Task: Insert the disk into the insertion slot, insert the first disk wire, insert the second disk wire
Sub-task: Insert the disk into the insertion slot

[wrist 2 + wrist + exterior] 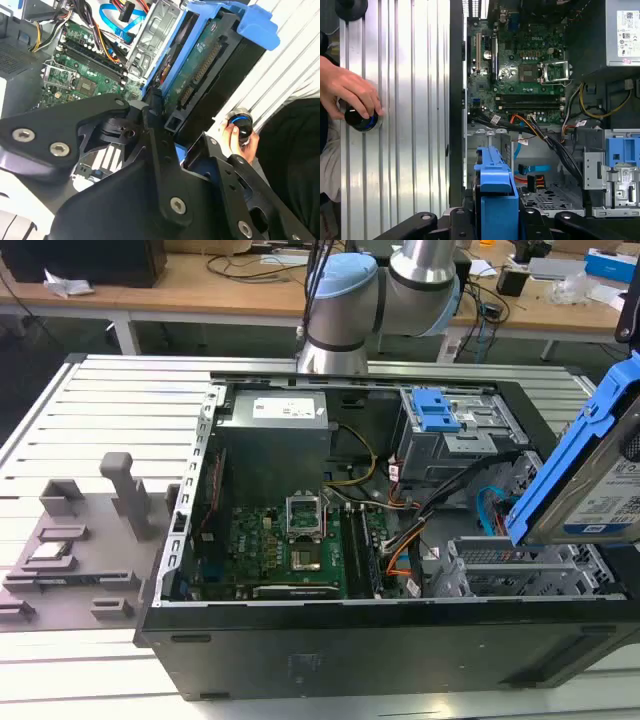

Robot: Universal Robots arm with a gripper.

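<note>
Clasping the disk, the claw hangs — tilted.

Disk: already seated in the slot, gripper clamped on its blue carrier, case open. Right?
Not quite. The disk isn't seated: the exterior view shows it tilted in the air, raised clear of the slot. The rest holds: the gripper is clamped on its blue carrier and the case is open.
</note>
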